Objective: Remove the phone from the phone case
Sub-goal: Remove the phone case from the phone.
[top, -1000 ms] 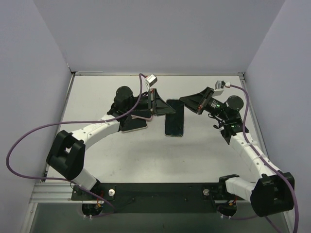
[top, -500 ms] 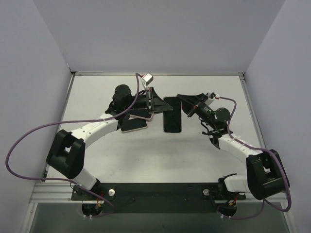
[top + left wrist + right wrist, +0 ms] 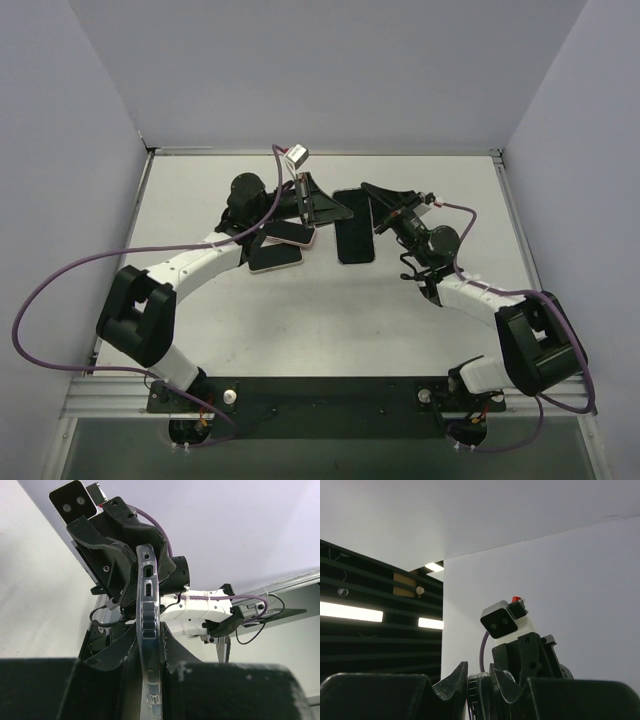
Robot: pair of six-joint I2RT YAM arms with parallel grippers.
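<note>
The dark phone in its clear phone case point(image 3: 355, 238) hangs well above the table at the back centre, held between both grippers. My left gripper point(image 3: 328, 210) is shut on its left edge. In the left wrist view the clear case point(image 3: 149, 595) stands edge-on between my fingers point(image 3: 150, 640), its buttons showing. My right gripper point(image 3: 377, 208) is shut on the right edge near the far end, and shows behind the case in the left wrist view point(image 3: 117, 555). In the right wrist view a dark ribbed edge of the case point(image 3: 479, 700) sits between the right gripper point(image 3: 478, 671).
Two flat black-faced phones with pink and white rims point(image 3: 275, 253) point(image 3: 292, 233) lie on the table under my left forearm. Pale walls close the table in at the back and both sides. The left wrist camera point(image 3: 500, 621) faces the right wrist view at close range.
Both grippers have carried the cased phone a little left and toward the back wall. The right arm has stretched further left and swung its wrist round.
</note>
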